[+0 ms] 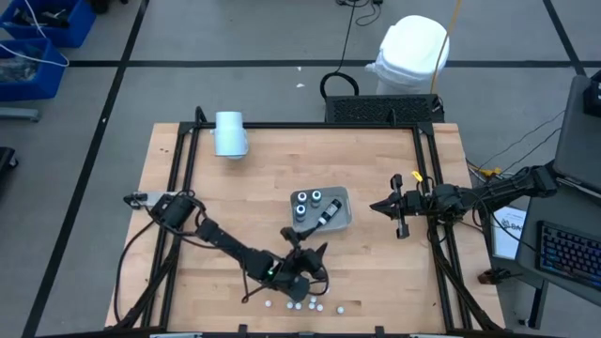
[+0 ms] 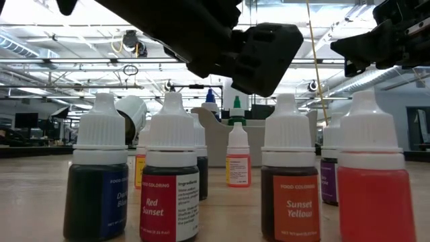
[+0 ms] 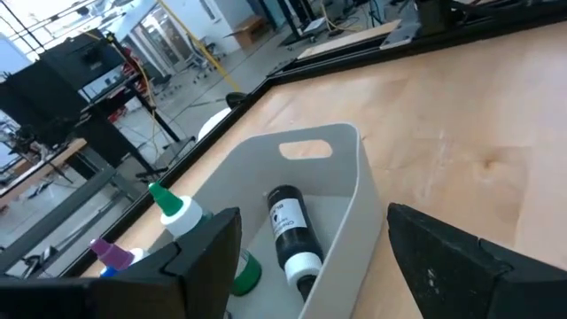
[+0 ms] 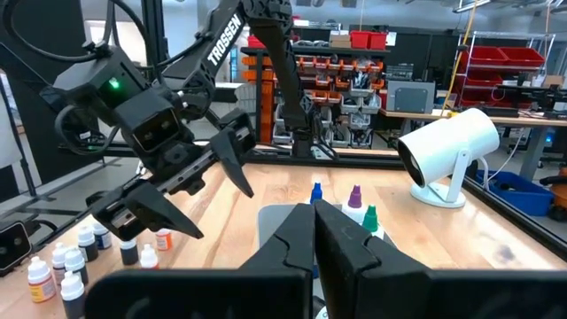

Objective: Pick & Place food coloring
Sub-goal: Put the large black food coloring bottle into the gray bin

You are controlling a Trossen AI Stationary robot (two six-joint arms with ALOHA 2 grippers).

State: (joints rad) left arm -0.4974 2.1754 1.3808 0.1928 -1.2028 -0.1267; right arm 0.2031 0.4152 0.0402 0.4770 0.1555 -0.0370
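The grey tray (image 1: 344,195) sits mid-table and holds three upright dark bottles (image 1: 308,200) with white-ringed tops. A black bottle (image 3: 288,226) lies on its side on the tray floor. Several small white-capped food coloring bottles (image 1: 299,304) stand near the table's near edge; the low view shows them close up, with a Red Sunset one (image 2: 168,181) among them. My left gripper (image 1: 307,244) hovers open between those bottles and the tray, pointing at the tray (image 3: 354,177), and holds nothing. My right gripper (image 1: 378,207) is shut and waits to the right of the tray.
A pale blue cylinder (image 1: 230,133) lies at the far left of the table. A black frame rail (image 1: 300,124) runs around the table's edges. Bare wood (image 1: 235,197) lies left of the tray. A white bag (image 1: 411,52) stands on the floor beyond the far edge.
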